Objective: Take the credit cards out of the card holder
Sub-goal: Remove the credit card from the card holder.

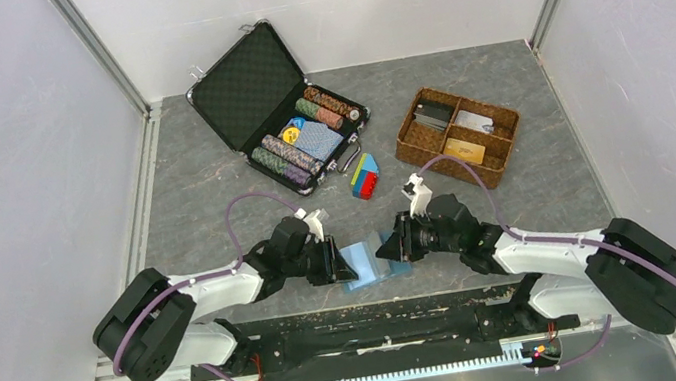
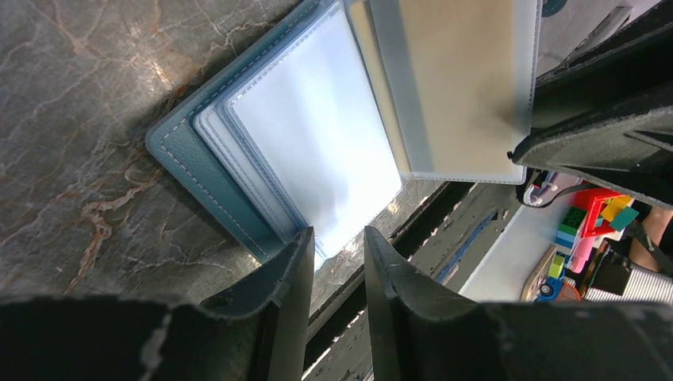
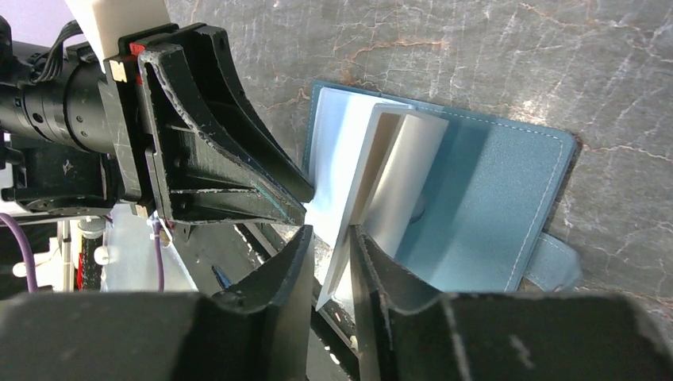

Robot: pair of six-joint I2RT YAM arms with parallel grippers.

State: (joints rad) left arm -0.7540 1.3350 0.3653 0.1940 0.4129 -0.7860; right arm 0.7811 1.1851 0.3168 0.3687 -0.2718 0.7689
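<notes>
Card holder (image 1: 364,255): blue, lying open at the near edge of the tabletop (image 1: 203,190), between both arms. Contents blurred; one beige card (image 2: 464,87) shows dimly inside. Left end effector (image 2: 337,248): fingers narrowly apart at its edge. Right end effector (image 3: 332,242): astride an upright frosted leaf (image 3: 349,206), grip indiscernible.

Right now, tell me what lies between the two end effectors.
The open card holder, between left end effector and right end effector; the top view shows it.
</notes>
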